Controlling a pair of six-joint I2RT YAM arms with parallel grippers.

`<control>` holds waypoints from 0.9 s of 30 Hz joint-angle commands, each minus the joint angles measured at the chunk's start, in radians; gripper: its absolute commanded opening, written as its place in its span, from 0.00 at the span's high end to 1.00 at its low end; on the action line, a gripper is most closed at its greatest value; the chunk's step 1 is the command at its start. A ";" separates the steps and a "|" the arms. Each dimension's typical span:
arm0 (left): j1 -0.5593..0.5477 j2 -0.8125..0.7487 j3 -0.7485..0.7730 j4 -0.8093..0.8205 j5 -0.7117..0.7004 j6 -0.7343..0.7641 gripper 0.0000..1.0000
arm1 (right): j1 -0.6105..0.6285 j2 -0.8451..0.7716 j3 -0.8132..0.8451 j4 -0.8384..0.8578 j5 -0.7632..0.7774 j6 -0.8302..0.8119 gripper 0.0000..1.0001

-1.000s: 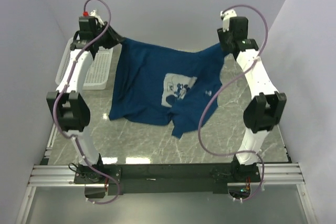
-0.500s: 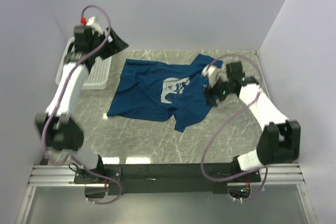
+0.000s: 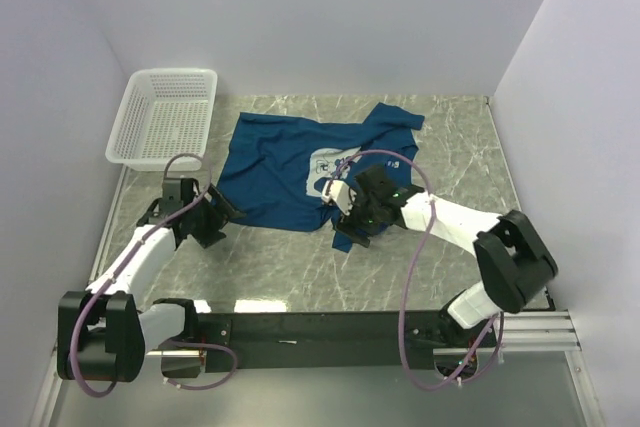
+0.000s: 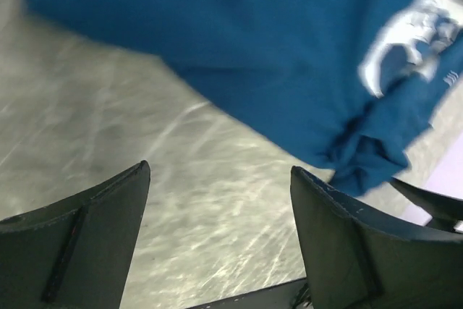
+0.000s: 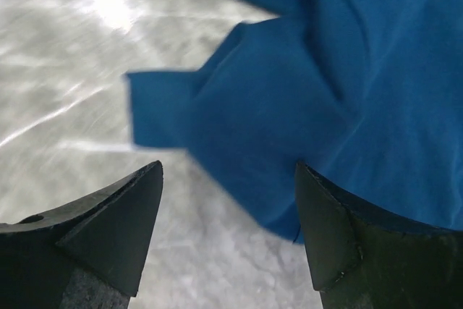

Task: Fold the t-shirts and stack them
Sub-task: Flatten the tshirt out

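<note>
Seen from above, the navy t-shirt (image 3: 290, 162) lies rumpled with its print (image 3: 328, 165) up on the marble tabletop (image 3: 460, 147), right of the white basket (image 3: 165, 117). My left gripper (image 3: 215, 217) is low beside its near-left edge and my right gripper (image 3: 348, 212) is over its near-right flap. My left wrist view shows the left gripper spread wide and empty above bare tabletop, with the t-shirt's edge just ahead. My right wrist view shows the right gripper just as wide, holding nothing, with the blue flap below and ahead of it.
</note>
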 commanded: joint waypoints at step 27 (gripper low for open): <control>0.016 -0.124 -0.077 0.103 0.054 -0.042 1.00 | -0.284 -0.600 -0.171 -0.413 -0.223 -0.291 0.38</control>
